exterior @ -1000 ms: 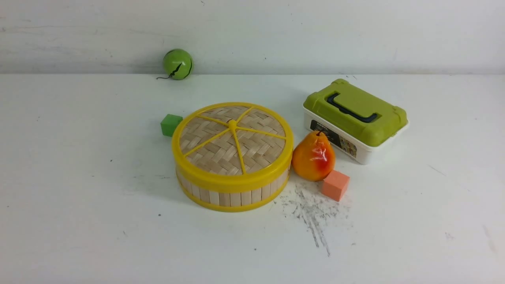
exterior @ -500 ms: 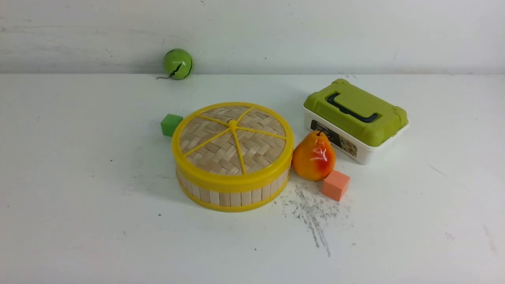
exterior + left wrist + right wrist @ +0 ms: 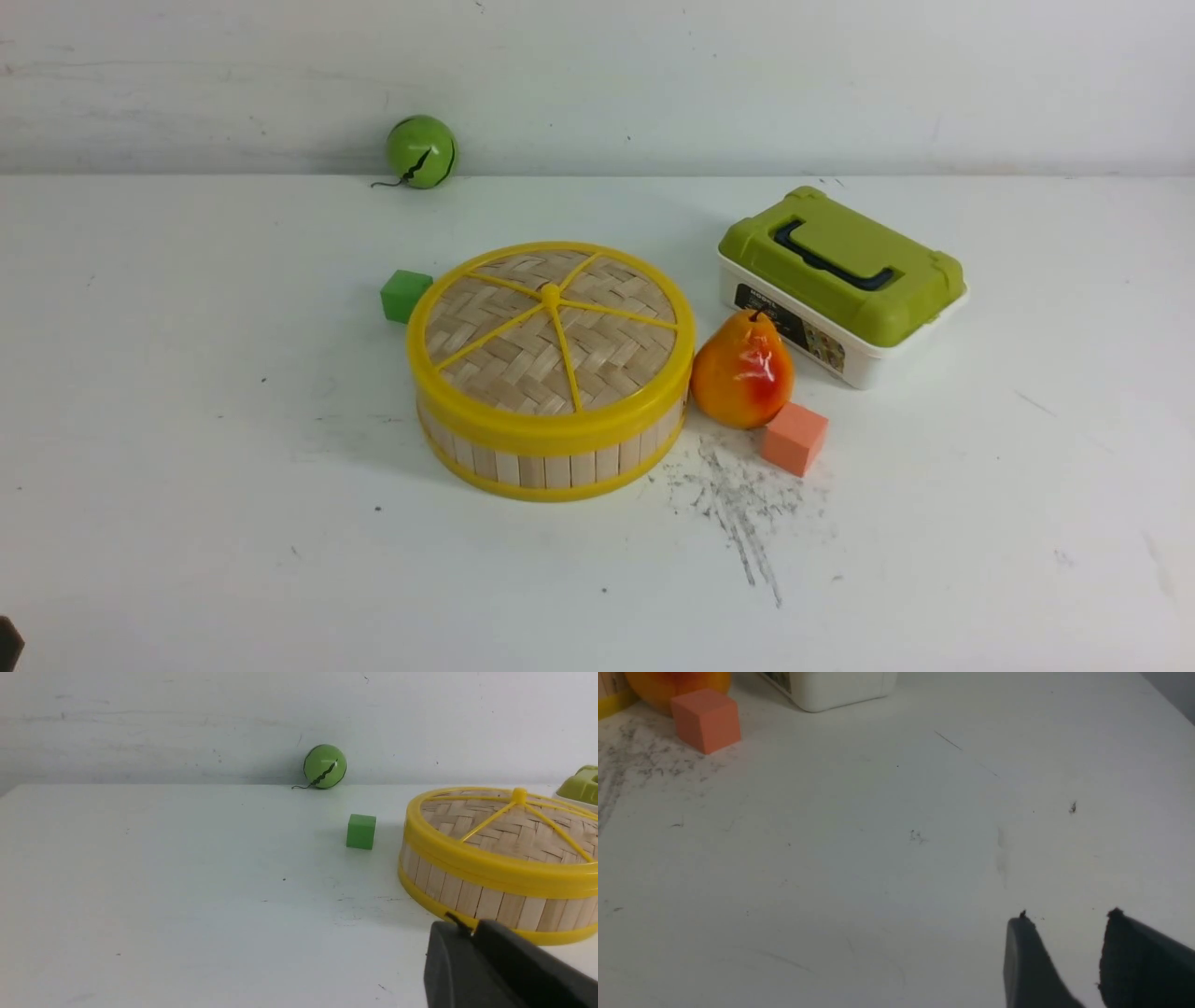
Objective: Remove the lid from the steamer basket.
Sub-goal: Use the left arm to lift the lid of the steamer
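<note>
Steamer basket (image 3: 551, 462) sat with its woven lid (image 3: 551, 341) fully seated. Just right of the basket stood a pear (image 3: 742, 373), with an orange cube (image 3: 794, 439) beyond. Left gripper (image 3: 467, 921) hung well apart from the basket, its state unclear; right gripper (image 3: 1066, 917) gaped empty. A snug lid, lifted, could drag the basket into the pear.

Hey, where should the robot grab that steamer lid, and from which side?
Probably pinch the thick yellow rim of the lid at its near-left edge, coming from above. It lies flat on the steamer basket, its hub is tiny, and the pear crowds the right side.
</note>
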`<state>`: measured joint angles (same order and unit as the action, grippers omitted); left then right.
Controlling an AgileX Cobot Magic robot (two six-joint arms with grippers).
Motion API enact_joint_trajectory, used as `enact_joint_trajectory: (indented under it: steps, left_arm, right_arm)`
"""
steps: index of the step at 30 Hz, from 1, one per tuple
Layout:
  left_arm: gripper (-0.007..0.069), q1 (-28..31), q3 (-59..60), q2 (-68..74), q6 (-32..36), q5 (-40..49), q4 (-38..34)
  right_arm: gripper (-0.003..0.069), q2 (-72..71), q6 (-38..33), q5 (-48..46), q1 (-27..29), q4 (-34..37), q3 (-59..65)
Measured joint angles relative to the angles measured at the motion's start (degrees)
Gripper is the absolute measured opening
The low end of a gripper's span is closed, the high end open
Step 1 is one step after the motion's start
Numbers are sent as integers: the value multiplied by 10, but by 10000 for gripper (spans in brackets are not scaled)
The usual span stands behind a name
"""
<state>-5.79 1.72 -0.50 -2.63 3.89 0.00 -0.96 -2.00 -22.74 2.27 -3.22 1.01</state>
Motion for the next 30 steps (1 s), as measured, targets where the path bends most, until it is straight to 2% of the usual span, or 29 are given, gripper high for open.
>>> enact_joint_trajectory:
  steps: [10, 12, 14, 20, 22, 25, 27, 30]
  left_arm:
    - [71, 0, 0, 0, -5, -27, 0]
    - [72, 0, 0, 0, -16, -62, -6]
    - [74, 0, 0, 0, -54, -152, -18]
    - [76, 0, 0, 0, -122, -270, -25]
    - [71, 0, -3, 0, -178, -314, -28]
    - [35, 0, -34, 0, -207, -285, -28]
    - [-12, 0, -85, 0, -215, -228, -28]
    - [-13, 0, -176, 22, -216, -115, -28]
  right_arm:
    - [240, 0, 0, 0, 0, 0, 0]
    - [240, 0, 0, 0, 0, 0, 0]
    - [240, 0, 0, 0, 0, 0, 0]
    - [240, 0, 0, 0, 0, 0, 0]
    - [240, 0, 0, 0, 0, 0, 0]
    - [240, 0, 0, 0, 0, 0, 0]
    - [240, 0, 0, 0, 0, 0, 0]
    - [240, 0, 0, 0, 0, 0, 0]
